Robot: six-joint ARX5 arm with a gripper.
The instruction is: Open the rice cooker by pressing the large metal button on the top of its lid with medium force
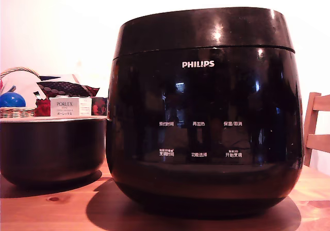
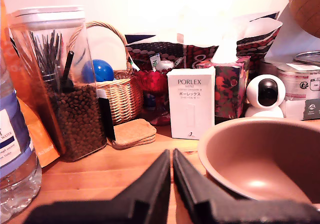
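Gripper [image 2: 172,156] nearly closed, black padded fingers [image 2: 155,184] all but touching, empty; low over the wooden table [image 2: 115,169], aimed past a brown-lined pot [image 2: 260,159] toward clutter at the wall. Not visible in the exterior view at all.

Rice cooker [image 1: 206,112] filling the exterior view, squat and glossy black, PHILIPS on the front, standing on the same table. Lid [image 1: 203,30] seated shut, seam running level. Button out of sight from this low angle; presumably on the lid's crown. Likely heavy and stable enough to take a firm downward press without sliding; glossy shell probably slick, so best met squarely with closed fingertips, no grasp needed.

Around: smaller black pot [image 1: 51,148] just beside the cooker at the exterior view's left; PORLEX box [image 2: 191,103], wicker basket [image 2: 122,96] with blue ball [image 2: 102,70], jar of pellets [image 2: 70,84], cork coasters [image 2: 134,133], white camera [image 2: 266,95]. Nothing seen above the lid.
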